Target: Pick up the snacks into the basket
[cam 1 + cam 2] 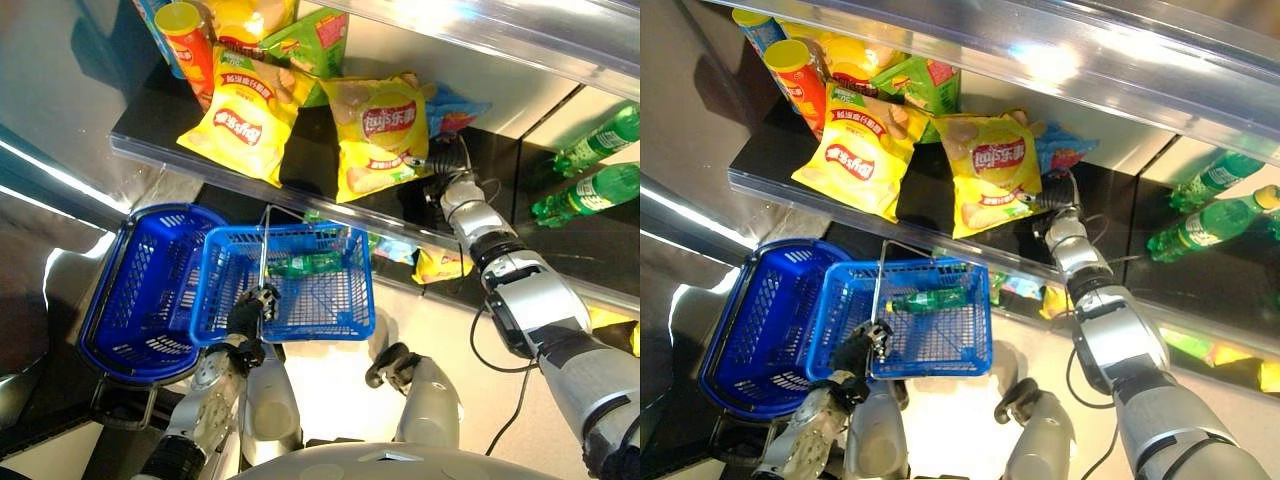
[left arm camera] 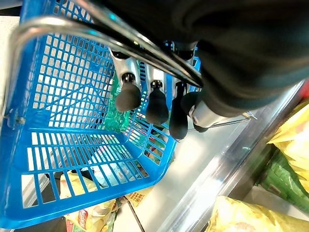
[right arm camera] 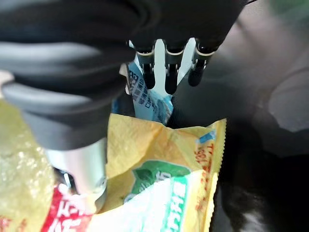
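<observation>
One yellow chip bag (image 1: 380,130) beside right hand (image 1: 441,160) fingers (image 3: 169,72), ungrasped.

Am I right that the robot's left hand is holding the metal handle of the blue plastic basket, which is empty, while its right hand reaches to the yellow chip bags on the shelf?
Not quite: the blue plastic basket is not empty. The left eye view shows a green bottle lying inside it. The rest stands: the left hand is curled round the metal handle, and the right hand reaches to the yellow chip bags on the shelf.
</observation>
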You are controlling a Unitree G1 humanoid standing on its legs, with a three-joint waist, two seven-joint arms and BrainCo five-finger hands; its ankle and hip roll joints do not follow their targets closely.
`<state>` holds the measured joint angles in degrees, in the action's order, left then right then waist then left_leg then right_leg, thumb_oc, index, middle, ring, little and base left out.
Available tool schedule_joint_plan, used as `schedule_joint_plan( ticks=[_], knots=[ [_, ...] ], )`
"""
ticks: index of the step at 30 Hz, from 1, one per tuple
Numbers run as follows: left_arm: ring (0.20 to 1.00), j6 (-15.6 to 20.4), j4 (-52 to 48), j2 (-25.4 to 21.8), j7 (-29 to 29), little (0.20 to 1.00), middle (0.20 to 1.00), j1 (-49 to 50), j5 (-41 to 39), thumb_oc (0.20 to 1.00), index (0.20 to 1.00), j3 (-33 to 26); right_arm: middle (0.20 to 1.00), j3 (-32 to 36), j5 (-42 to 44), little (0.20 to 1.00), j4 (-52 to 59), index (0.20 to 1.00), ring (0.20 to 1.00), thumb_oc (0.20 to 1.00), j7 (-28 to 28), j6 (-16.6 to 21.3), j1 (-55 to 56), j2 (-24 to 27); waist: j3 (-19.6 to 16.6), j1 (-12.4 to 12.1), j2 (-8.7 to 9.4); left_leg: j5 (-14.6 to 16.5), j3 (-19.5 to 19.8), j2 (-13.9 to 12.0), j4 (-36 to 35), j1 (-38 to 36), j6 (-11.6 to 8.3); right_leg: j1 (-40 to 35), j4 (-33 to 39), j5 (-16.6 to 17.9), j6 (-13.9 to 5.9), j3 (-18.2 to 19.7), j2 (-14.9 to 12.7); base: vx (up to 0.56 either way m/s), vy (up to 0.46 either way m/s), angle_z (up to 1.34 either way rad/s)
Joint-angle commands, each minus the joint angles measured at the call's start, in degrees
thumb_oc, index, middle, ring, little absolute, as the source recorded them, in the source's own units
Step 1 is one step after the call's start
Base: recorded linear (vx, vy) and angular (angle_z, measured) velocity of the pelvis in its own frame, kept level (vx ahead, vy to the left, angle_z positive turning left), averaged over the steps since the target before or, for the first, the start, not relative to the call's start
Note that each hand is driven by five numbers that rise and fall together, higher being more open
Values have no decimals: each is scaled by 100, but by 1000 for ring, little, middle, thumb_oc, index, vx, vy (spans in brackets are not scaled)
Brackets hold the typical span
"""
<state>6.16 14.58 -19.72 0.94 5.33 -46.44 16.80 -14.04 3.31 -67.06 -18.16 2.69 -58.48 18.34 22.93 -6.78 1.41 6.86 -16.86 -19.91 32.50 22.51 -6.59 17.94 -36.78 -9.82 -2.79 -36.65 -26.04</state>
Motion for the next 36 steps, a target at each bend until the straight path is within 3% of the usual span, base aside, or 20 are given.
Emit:
schedule_joint_plan(
  ticks=[1,9,22,23,24,25,36],
  knots=[
    [200,758,-1231,-229,16,200,200,100,-318,200,200,-195,1000,67,17,1000,-410,1000,1000,1000,85,106,-386,-94,-107,-276,-140,-76,16,67,-276,-336,134,-142,-251,1176,-1051,461,-286,0,0,0],
    [200,732,-1243,-212,33,200,200,117,-285,200,200,-207,1000,-312,-825,1000,-660,1000,1000,1000,88,-118,-558,-167,-96,-209,-107,-99,-16,67,-303,-348,132,-99,-239,1191,-1038,515,-265,0,0,0],
    [200,757,-1191,-184,-2,200,200,68,-266,200,200,-231,1000,-62,131,1000,-336,1000,1000,1000,367,152,-283,-350,-59,-235,-143,-114,-2,87,-311,-357,135,-105,-274,1179,-1046,498,-297,0,0,0],
    [200,757,-1177,-181,-1,200,200,69,-263,200,200,-238,793,-67,161,793,-274,793,793,793,361,171,-276,-352,-54,-238,-144,-117,-3,88,-308,-356,133,-108,-275,1180,-1044,498,-300,0,0,0],
    [200,757,-1176,-180,-2,200,200,69,-263,200,200,-238,335,-67,161,335,-271,335,335,335,360,169,-274,-352,-53,-238,-145,-117,-3,88,-308,-356,133,-108,-276,1180,-1044,498,-300,0,0,0],
    [200,766,-1178,-172,-18,200,200,85,-271,200,200,-228,200,-34,314,200,-157,200,200,200,360,229,-257,-372,-56,-237,-149,-122,-2,91,-309,-348,130,-111,-276,1177,-1044,486,-306,0,0,0],
    [200,799,-1160,-181,25,200,200,94,-279,200,200,-254,200,-85,111,200,315,200,200,200,164,307,-213,-283,-74,-225,-145,-121,-15,88,-315,-367,131,-92,-286,1195,-1046,490,-314,0,0,0]
  ],
)
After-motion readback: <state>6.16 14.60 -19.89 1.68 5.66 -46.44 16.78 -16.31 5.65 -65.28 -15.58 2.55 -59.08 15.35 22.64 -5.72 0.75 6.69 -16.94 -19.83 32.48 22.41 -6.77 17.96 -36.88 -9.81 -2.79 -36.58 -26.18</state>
